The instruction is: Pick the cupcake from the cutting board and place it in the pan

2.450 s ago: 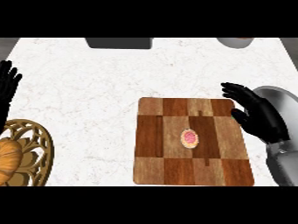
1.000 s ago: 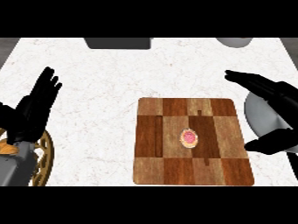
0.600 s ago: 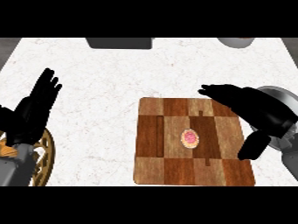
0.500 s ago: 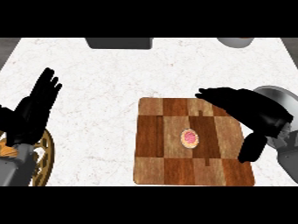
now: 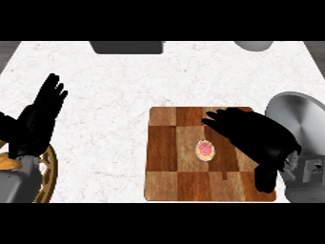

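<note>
**Operator:** Locate the cupcake.

**Technician:** The cupcake (image 5: pixel 205 150) stands on the cutting board (image 5: pixel 175 143), at about the board's centre. Nothing is holding it.

**Operator:** State of the hands?

**Technician:** The right hand (image 5: pixel 253 136) is over the board's right half, just beside the cupcake. Its fingers are extended and spread, the thumb hangs toward the board's lower right corner, and it grips nothing. I cannot tell whether it touches the board. The left hand (image 5: pixel 35 121) rests well off the board's left edge, with its fingers straight and pointing up.

**Operator:** Hazards from this position?

**Technician:**
- The cupcake is small against the hand. Fingers closing from the side could tip it or push it across the board.
- Once the hand covers the cupcake, this view will probably lose sight of it, so the grasp would be hard to check.
- A low carry could catch the pan's near rim.

**Operator:** Containers?

**Technician:** The pan (image 5: pixel 302 124) lies just off the board's right edge, and no contents show in its visible part. A basket (image 5: pixel 49 164) sits off the board's lower left. It holds an orange-brown item (image 5: pixel 6 163), possibly bread, though too little shows to be sure.
</note>
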